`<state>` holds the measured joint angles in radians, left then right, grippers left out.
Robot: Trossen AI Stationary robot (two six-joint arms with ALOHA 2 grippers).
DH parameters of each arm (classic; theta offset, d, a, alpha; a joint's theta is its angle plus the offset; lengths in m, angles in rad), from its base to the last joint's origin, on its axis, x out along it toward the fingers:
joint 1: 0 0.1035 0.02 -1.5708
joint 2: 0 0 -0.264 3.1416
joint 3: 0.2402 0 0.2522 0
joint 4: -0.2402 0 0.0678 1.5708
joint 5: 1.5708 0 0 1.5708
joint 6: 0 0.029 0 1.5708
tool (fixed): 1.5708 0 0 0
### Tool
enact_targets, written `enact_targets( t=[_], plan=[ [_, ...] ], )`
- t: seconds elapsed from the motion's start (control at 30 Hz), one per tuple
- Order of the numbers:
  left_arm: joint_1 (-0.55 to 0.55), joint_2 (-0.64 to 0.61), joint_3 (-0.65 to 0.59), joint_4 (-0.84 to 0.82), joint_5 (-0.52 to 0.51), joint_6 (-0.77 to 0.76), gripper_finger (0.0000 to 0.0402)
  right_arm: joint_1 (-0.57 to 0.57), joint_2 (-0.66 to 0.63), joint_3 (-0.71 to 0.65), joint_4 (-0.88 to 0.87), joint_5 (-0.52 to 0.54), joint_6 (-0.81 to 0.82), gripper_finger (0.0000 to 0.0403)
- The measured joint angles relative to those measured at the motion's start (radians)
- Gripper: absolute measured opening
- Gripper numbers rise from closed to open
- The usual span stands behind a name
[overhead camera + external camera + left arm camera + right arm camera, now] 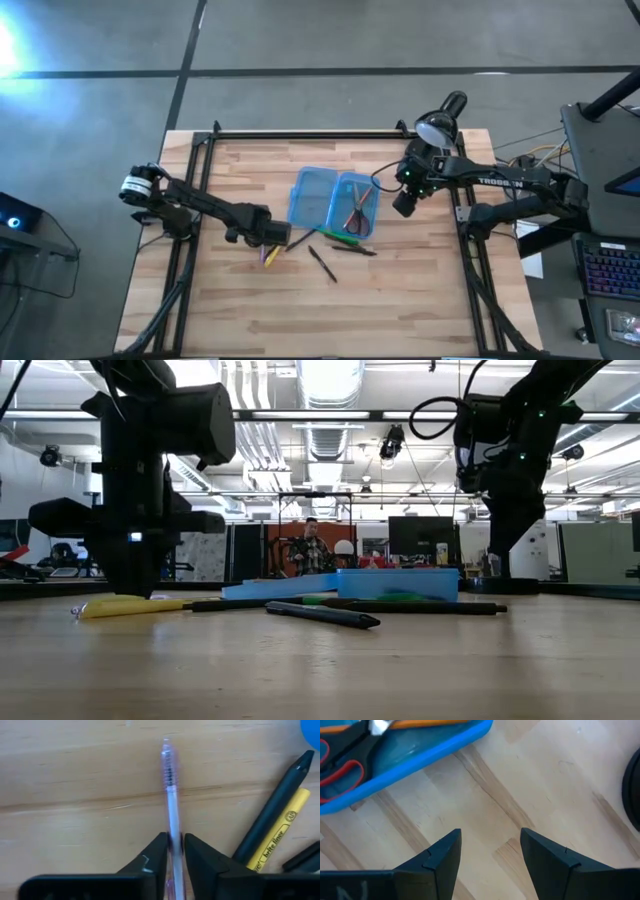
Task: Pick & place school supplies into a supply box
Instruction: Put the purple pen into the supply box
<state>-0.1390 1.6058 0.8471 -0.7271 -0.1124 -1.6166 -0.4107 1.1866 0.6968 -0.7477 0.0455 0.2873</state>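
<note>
The blue supply box (334, 203) lies open on the table, both halves flat. The red-handled scissors (357, 215) and an orange pencil (427, 722) rest in its right half. Near its front edge lie a green pen (336, 237) and two black pens (322, 263) (356, 250). A yellow highlighter (280, 837) and a black marker (275, 807) lie beside the pink pen (171, 800). My left gripper (270, 240) is low over this group, shut on the pink pen. My right gripper (490, 837) hangs open over bare wood right of the box. My left gripper (173, 837) pinches the pink pen's barrel (173, 827) between its two fingers, partway along its length, well back from the ribbed tip end (169, 765). The fingers come from above, slanting down, and lie across the pen. Whether the pen is off the wood, I cannot tell.
A black desk lamp (441, 120) stands at the table's far right corner, behind my right arm. A black frame rail (300, 133) runs along the far edge. Bare wood spreads across the near half (330, 320). A person sits in the room beyond (313, 550).
</note>
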Motion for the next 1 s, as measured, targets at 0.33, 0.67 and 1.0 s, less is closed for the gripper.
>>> enact_targets(
  t=[0.33,0.67,1.0],
  plan=[
    [0.001,-0.005,0.016,0.002,-0.047,-0.008,0.0012,0.000,-0.050,0.000,-0.009,0.008,-0.002,0.0194],
    [0.002,-0.055,0.195,-0.194,-0.088,0.036,0.0011,-0.003,-0.168,0.000,-0.007,0.037,0.001,0.0194],
    [0.043,-0.042,0.428,-0.045,-0.248,0.117,0.0009,-0.002,-0.170,0.000,-0.011,0.036,-0.003,0.0194]
  ],
)
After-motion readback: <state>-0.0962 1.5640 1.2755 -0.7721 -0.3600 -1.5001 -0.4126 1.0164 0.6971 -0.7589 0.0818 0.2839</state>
